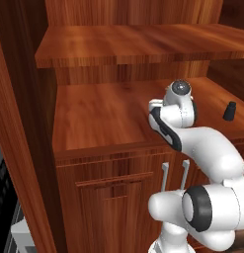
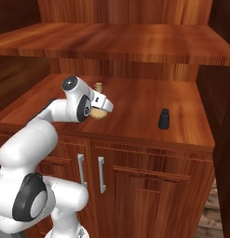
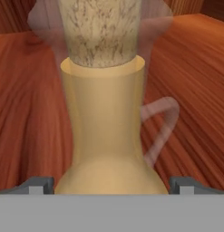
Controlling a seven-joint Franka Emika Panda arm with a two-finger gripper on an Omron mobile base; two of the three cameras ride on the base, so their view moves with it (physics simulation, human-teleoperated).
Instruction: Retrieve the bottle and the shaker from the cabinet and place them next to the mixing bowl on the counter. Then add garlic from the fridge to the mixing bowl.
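Bottle [image 3: 106,131]: tan, bulbous base, narrow neck with a speckled stopper; stands upright on the cabinet's lower shelf, left of the shaker and well apart from it. In the right base view its top [image 2: 98,85] and base peek out behind the hand.
End effector [image 3: 111,185]: released, jaws spread wide; one fingertip [image 3: 38,185] on each side of the bottle's base, the belly sitting between them. Nothing gripped yet.
Shaker [image 2: 164,119]: black, tapered, upright near the front right of the same shelf; also seen from the left base view [image 1: 229,110].
Cabinet [image 1: 94,118]: reddish-brown wood, broad shelf above, doors with silver bar handles below.
Step in hand (judgement): first pick, the bottle.
How to do it well: the bottle looks centred between the tips, so close squarely. The round belly may squirt out of a low grip; closing where the body narrows toward the neck seems safer. Lift straight up before pulling back, minding the upper shelf overhead, and keep clear of the shaker.
Count: bottles 1; shakers 1; door handles 2; shelves 2.
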